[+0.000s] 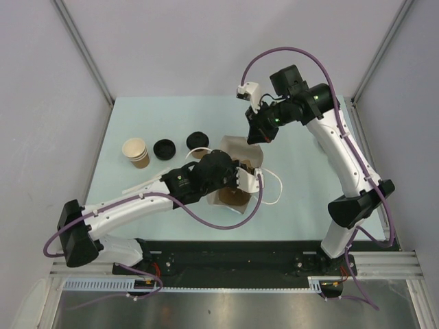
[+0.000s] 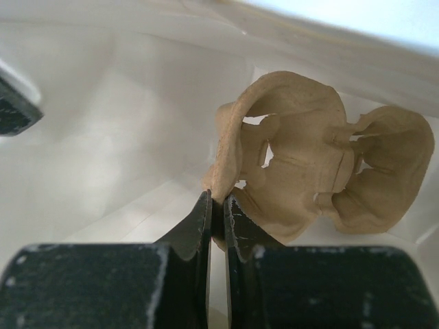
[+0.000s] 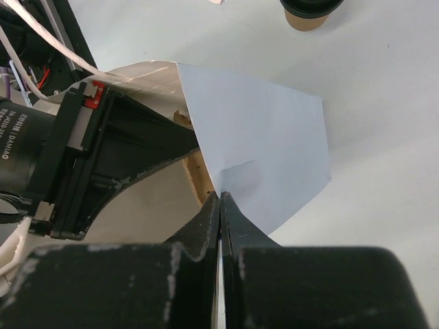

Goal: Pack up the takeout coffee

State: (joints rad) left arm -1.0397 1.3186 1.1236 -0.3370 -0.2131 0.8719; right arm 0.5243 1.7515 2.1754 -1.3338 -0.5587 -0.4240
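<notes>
Left gripper [image 2: 218,208] pinches pulp carrier [image 2: 309,171] (inside bag [image 3: 260,137]); right gripper [image 3: 219,204] clamps bag rim

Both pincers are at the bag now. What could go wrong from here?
1. The left pincer grips only the rim of the pulp carrier inside the bag; it could slip or tear.
2. The right pincer holds just the bag's paper edge; a pull could rip it.

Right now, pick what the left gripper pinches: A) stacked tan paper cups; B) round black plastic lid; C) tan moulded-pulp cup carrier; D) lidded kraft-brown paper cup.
C: the left gripper is shut on the rim of the tan moulded-pulp cup carrier inside the white paper bag.
</notes>
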